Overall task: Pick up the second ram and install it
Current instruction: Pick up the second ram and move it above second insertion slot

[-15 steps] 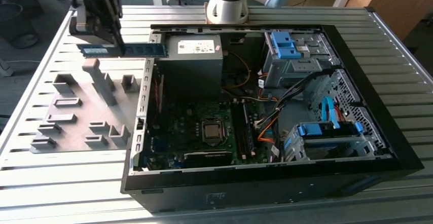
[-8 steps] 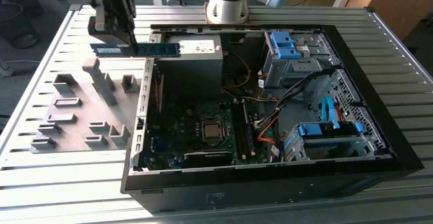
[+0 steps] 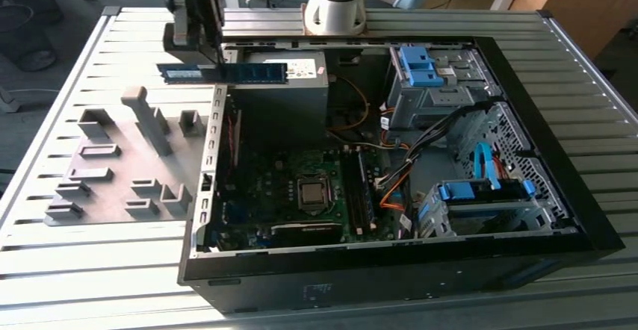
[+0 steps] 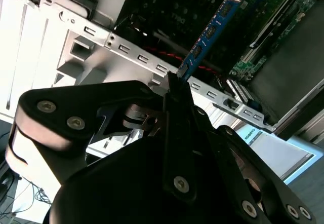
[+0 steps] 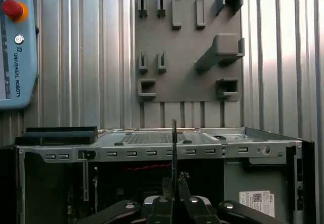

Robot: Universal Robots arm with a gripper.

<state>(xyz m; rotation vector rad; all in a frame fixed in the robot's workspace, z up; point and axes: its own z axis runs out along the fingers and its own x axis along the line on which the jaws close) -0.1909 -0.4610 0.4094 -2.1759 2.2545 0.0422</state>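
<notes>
Claw (image 3: 202,50) pinches tight on the memory stick (image 3: 223,73), holding it level in the air above a wall of the open computer case (image 3: 399,270), near the grey tray (image 3: 112,184) at the exterior view's left.

Open computer case (image 3: 399,263): room is lying free above the motherboard (image 3: 279,188), the hand (image 3: 215,67) gripping the second ram (image 3: 254,72) is hanging clear over the side wall (image 3: 211,158), while drive cages (image 3: 434,83) and cables (image 3: 399,184) are crowding the exterior view's right and a grey tray (image 3: 130,166) of upright blocks is occupying the worktop (image 3: 90,278) outside.
</notes>
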